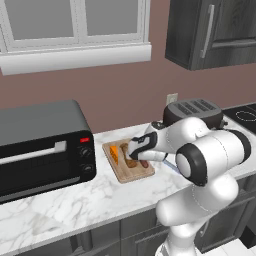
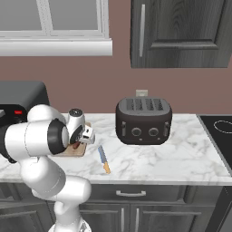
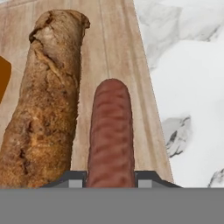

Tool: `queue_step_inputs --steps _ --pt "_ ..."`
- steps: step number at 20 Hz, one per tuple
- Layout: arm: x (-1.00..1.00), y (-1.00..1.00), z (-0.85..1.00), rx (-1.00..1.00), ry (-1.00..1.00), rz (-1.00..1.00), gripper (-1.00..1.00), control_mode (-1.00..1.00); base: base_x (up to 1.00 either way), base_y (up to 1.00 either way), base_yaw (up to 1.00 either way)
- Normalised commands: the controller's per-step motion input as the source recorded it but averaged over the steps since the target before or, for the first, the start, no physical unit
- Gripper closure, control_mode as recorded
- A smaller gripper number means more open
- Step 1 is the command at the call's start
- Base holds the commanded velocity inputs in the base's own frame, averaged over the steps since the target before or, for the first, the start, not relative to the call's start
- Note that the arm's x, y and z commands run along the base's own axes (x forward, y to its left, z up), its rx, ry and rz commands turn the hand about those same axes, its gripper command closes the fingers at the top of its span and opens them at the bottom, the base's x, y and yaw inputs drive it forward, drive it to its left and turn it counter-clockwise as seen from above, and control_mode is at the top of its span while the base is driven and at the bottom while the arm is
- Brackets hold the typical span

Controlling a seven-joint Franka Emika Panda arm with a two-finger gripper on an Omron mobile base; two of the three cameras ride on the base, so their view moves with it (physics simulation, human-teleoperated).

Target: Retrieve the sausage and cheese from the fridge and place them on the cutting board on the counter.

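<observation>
My gripper (image 3: 110,180) is shut on the sausage (image 3: 110,131), a slim reddish-brown cylinder that runs out from between the two fingertips and lies low over the wooden cutting board (image 3: 114,39). In the left base view the gripper (image 1: 138,159) hangs over the cutting board (image 1: 125,174) on the marble counter (image 1: 75,200), with the sausage (image 1: 144,164) showing just under it. The orange cheese (image 1: 114,153) wedge rests on the board's left part; its edge is the orange sliver of cheese (image 3: 3,76) at the left of the hand view. The fridge is out of view.
A thick mottled tan-brown log (image 3: 43,100) lies on the board right beside the sausage. A black toaster oven (image 1: 42,145) stands left of the board. A knife (image 2: 103,159) lies on the counter right of it, then a dark toaster (image 2: 143,120) and a cooktop (image 2: 219,127).
</observation>
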Motion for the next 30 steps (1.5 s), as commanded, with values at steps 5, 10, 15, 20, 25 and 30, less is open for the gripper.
queue_step_inputs --steps 5,10,15,20,25,30 --pt "0.02 0.03 -0.09 0.02 0.0 0.0 1.0 -1.0 0.0 0.0 0.0" --pt "0.0 0.0 -0.07 0.0 0.0 0.0 -1.0 -1.0 0.0 0.0 0.0" --pt "0.0 0.0 0.0 0.0 0.0 0.0 -1.0 -1.0 0.0 0.0 0.0" --pt "0.0 0.0 0.05 0.01 -0.02 0.0 -1.0 -1.0 0.0 0.0 0.0" --pt "0.0 -0.04 0.31 0.03 -0.03 0.0 -1.0 -1.0 0.0 0.0 0.0" --pt "-0.3 -0.18 0.78 0.04 -0.01 -0.01 -1.0 -1.0 0.0 0.0 0.0"
